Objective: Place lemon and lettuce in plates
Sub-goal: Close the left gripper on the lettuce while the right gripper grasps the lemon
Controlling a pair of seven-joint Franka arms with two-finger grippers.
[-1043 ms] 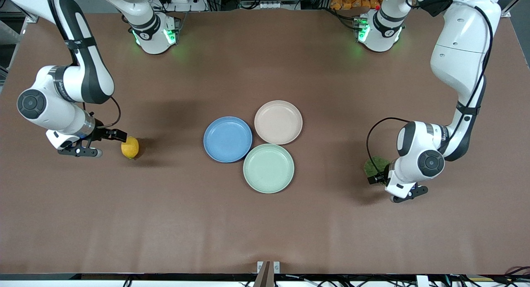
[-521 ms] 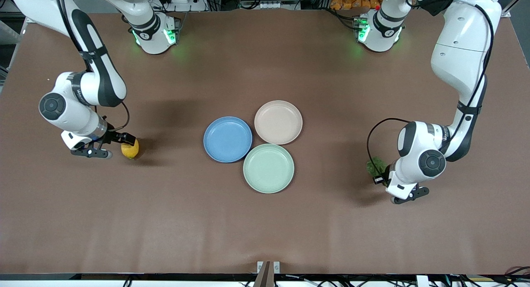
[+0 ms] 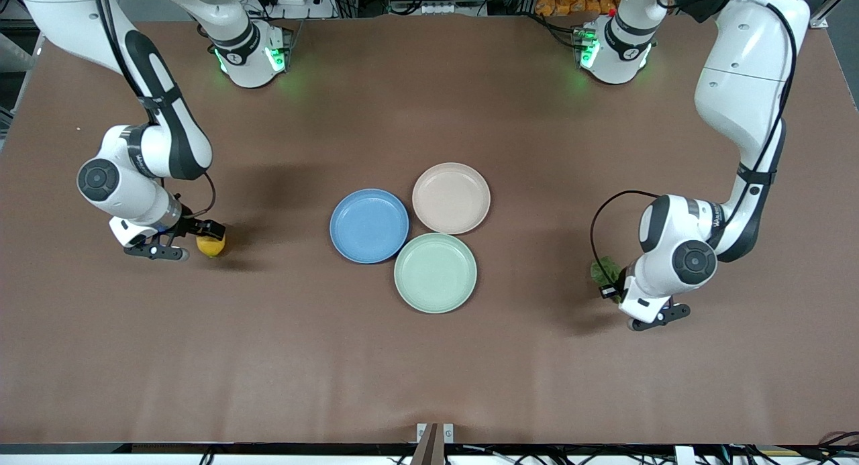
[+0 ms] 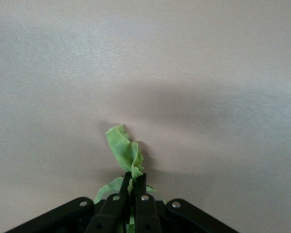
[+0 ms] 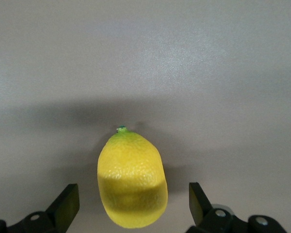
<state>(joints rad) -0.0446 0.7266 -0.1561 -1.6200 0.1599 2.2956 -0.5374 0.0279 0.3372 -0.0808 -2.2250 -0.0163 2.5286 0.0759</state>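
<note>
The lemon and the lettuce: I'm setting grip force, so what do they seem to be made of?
The lemon: looks like a hard plastic or foam replica, with a dimpled, faintly glossy yellow skin; real fruit can't be ruled out. The lettuce: seemingly thin, soft sheet, fabric or plastic; it crumples where the left gripper pinches it.

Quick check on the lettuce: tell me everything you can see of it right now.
The lettuce is one thin, wrinkly green leaf, crumpled and folded, looking soft and limp. The left gripper is shut on it, pinching one end while the pointed end sticks out past the fingertips. It lies low at the left arm's end of the brown table, apart from the plates, mostly hidden under the wrist.
</note>
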